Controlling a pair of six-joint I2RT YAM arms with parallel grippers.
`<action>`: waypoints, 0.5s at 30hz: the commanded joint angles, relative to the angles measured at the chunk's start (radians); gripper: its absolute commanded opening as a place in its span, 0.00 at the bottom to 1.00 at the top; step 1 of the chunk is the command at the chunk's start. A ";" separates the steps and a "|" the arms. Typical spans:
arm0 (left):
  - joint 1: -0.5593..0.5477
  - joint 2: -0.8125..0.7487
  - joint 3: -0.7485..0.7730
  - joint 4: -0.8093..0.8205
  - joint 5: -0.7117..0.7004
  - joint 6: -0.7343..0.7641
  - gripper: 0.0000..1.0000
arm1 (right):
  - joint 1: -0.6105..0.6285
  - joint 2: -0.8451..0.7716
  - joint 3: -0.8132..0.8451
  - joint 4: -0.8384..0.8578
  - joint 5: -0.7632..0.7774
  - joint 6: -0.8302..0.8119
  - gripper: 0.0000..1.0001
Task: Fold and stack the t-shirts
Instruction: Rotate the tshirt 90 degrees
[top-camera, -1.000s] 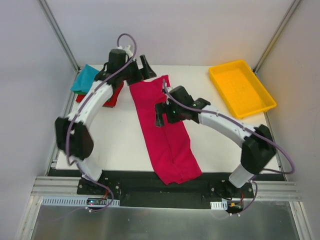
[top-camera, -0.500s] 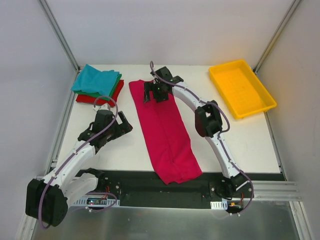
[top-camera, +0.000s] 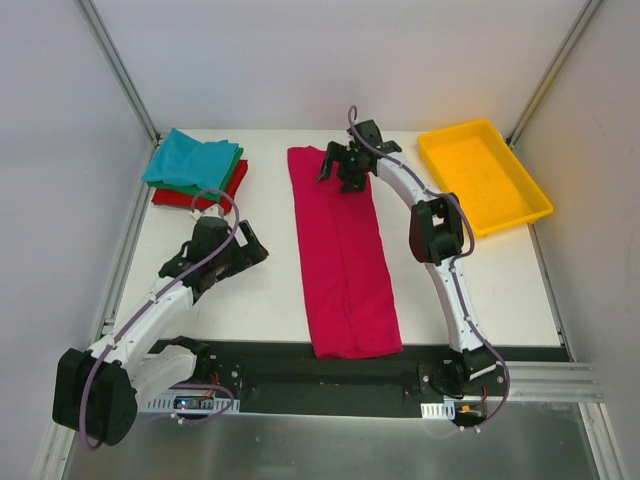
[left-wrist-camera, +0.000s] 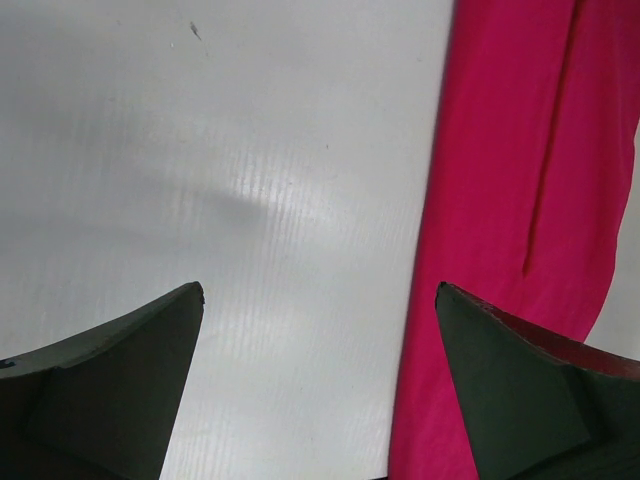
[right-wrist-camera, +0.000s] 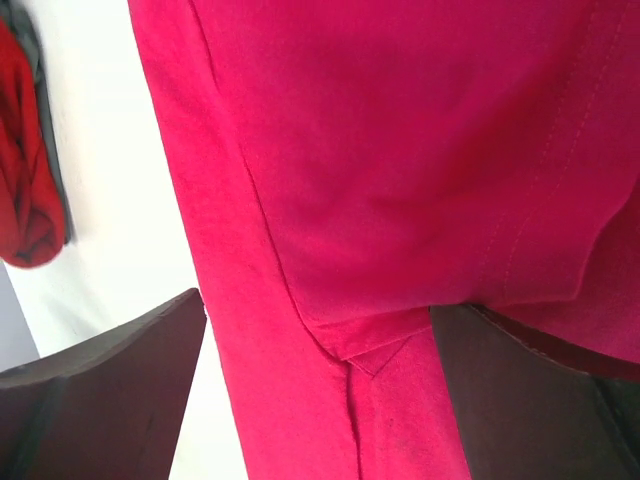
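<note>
The magenta t-shirt lies folded into a long, narrow strip down the middle of the white table. It is soft matte knit. Its far end stops short of the back edge and its near end hangs over the front edge onto the black rail. In the back left corner sits a folded stack, with a teal t-shirt on top, a sliver of a green one beneath it and a red one at the bottom. A glossy yellow plastic tray lies angled in the back right corner.

Only the wrist cameras show the fine detail. The left view picks up the table's faint ribbing and a lengthwise crease in the shirt. The right view shows stitched seams and a small triangular tuck where the layers overlap.

The left gripper hovers over bare table just left of the shirt, jaws wide apart and empty, with open surface around it. The right gripper is over the shirt's far end, jaws also spread wide and gripping nothing. Whether it touches the cloth cannot be told.
</note>
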 joint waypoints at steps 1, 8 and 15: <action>-0.010 0.044 0.060 0.049 0.077 0.039 0.99 | -0.066 0.040 0.042 -0.045 0.047 0.084 0.96; -0.079 0.102 0.075 0.057 0.143 0.033 0.99 | -0.084 -0.010 0.056 -0.025 0.031 0.110 0.96; -0.262 0.087 0.037 0.055 0.233 -0.023 0.99 | -0.098 -0.282 -0.033 -0.126 0.046 -0.060 0.96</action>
